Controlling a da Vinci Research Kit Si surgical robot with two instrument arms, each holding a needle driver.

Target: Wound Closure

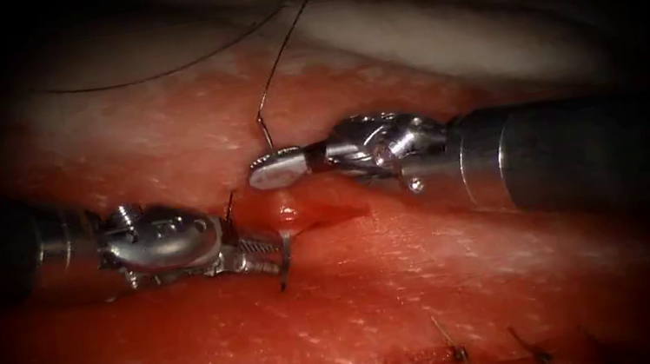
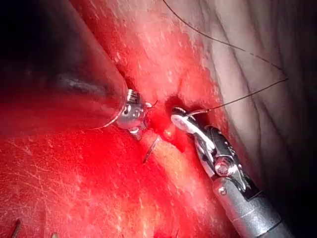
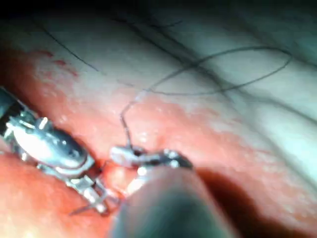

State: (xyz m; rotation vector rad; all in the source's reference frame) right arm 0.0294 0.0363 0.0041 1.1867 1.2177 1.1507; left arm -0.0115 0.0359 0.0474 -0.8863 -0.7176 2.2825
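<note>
- Nearest the endoscope, low on the tissue (image 1: 381,305), lie finished stitches (image 1: 459,353) with short cut ends of thread standing up from them.
- The left tool (image 1: 279,249) comes in from the left, its jaws parted at the needle (image 1: 284,261), not yet closed on it. They are close to the pointed end, which juts down just beyond the jaws on the near side of the cut (image 1: 321,213).
- The middle of the needle's curve is buried in the tissue at the cut, where red fluid (image 1: 288,213) pools.
- The right tool (image 1: 274,169) lies across from it, at the far lip of the cut. Its jaws are pressed together, grasping the needle near its tail end, just below where the thread (image 1: 281,48) joins.
- From there the thread climbs away over the pale far tissue and loops off to the left.
</note>
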